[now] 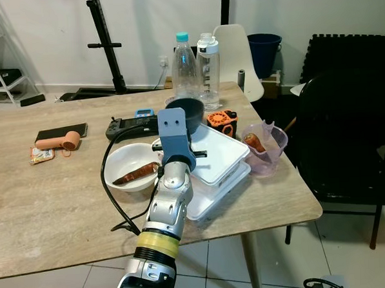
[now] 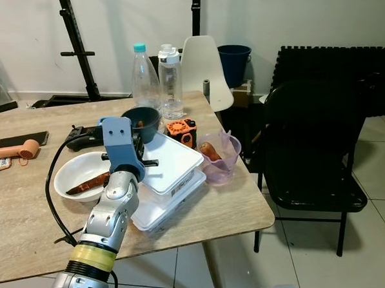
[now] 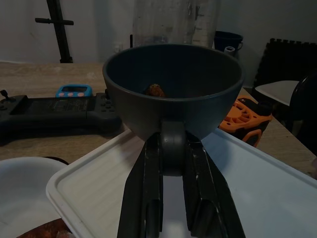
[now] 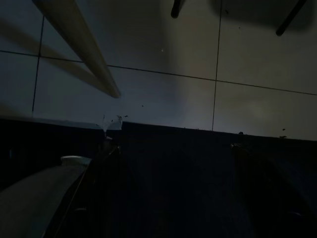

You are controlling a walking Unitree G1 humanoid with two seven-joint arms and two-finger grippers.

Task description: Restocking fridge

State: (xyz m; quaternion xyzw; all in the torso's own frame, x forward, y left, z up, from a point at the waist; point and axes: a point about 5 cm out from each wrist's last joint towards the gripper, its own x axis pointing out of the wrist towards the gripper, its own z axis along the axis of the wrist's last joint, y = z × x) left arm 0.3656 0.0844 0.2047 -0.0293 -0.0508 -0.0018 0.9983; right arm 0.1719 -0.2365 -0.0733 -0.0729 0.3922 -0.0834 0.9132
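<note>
My left gripper [image 3: 173, 147] is shut on the short handle of a dark grey bowl [image 1: 185, 111], with a small brown piece of food inside it. The bowl is just above the far corner of two stacked white lidded containers [image 1: 220, 160] near the table's right end. In the eye views my blue wrist mount [image 1: 174, 133] covers the fingers. To the left sits a white bowl [image 1: 124, 159] holding a sweet potato [image 1: 136, 173]. On the right, a clear purple cup [image 1: 271, 150] holds another sweet potato. My right arm hangs idle over the tiled floor [image 4: 163, 94].
Behind the bowl stand two clear bottles [image 1: 184, 67] [image 1: 209, 69], and to its right an orange gadget [image 1: 222, 122]. A black game controller [image 1: 128, 128], a phone and a pink mini fan [image 1: 60, 141] lie further left. A black chair [image 1: 350, 142] stands right of the table [image 1: 47, 209], a white chair [image 1: 238, 48] behind.
</note>
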